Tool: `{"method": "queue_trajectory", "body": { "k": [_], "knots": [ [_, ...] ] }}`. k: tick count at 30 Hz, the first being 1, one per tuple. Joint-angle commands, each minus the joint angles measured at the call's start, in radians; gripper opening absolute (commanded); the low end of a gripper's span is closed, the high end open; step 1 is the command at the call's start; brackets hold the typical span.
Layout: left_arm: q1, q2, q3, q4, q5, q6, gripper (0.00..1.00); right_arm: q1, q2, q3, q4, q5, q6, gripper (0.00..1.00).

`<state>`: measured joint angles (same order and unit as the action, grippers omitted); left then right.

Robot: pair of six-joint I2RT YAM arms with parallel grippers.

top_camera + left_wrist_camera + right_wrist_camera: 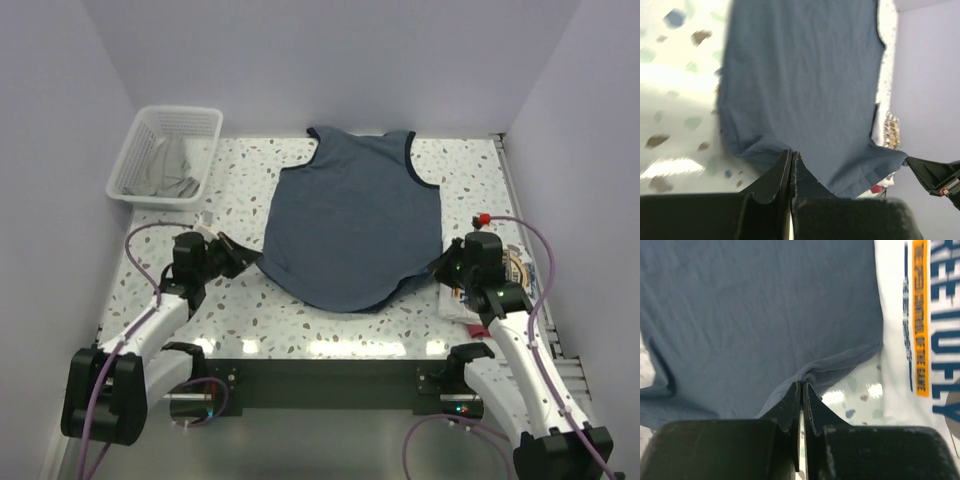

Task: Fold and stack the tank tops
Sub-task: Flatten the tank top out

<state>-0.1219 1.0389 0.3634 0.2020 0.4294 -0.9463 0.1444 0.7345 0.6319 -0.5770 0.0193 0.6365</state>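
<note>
The slate-blue tank top point(350, 220) lies spread flat in the middle of the table, neck toward the far wall. My left gripper point(250, 256) is shut on its near-left hem corner point(765, 150), jaws pressed together in the left wrist view point(791, 153). At the near-right hem corner my right gripper point(441, 266) is likewise shut, with cloth bunched at its tips point(802, 384). The white tank top point(519, 272), with blue and orange lettering point(920, 325), lies at the table's right edge, partly under my right arm.
A white mesh basket point(135, 160) stands at the far left corner with grey cloth point(172, 163) inside. White walls close in the table on the left, back and right. Speckled tabletop point(200, 310) shows on the near left.
</note>
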Motion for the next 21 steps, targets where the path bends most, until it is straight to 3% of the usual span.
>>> {"method": "queue_trajectory", "body": {
  "k": [1, 8, 12, 21],
  "knots": [
    [-0.004, -0.095, -0.055, -0.128, -0.083, 0.026, 0.0, -0.002, -0.016, -0.07, -0.075, -0.054, 0.018, 0.0],
    [-0.004, -0.2, -0.073, -0.341, -0.142, 0.073, 0.0, 0.0, -0.116, -0.104, -0.162, -0.107, 0.058, 0.0],
    [-0.004, -0.211, -0.061, -0.427, -0.181, 0.106, 0.0, 0.0, -0.165, -0.046, -0.314, -0.116, 0.064, 0.0],
    [0.001, -0.201, 0.107, -0.595, -0.303, 0.205, 0.0, 0.0, -0.187, 0.098, -0.538, -0.07, 0.077, 0.0]
  ]
}}
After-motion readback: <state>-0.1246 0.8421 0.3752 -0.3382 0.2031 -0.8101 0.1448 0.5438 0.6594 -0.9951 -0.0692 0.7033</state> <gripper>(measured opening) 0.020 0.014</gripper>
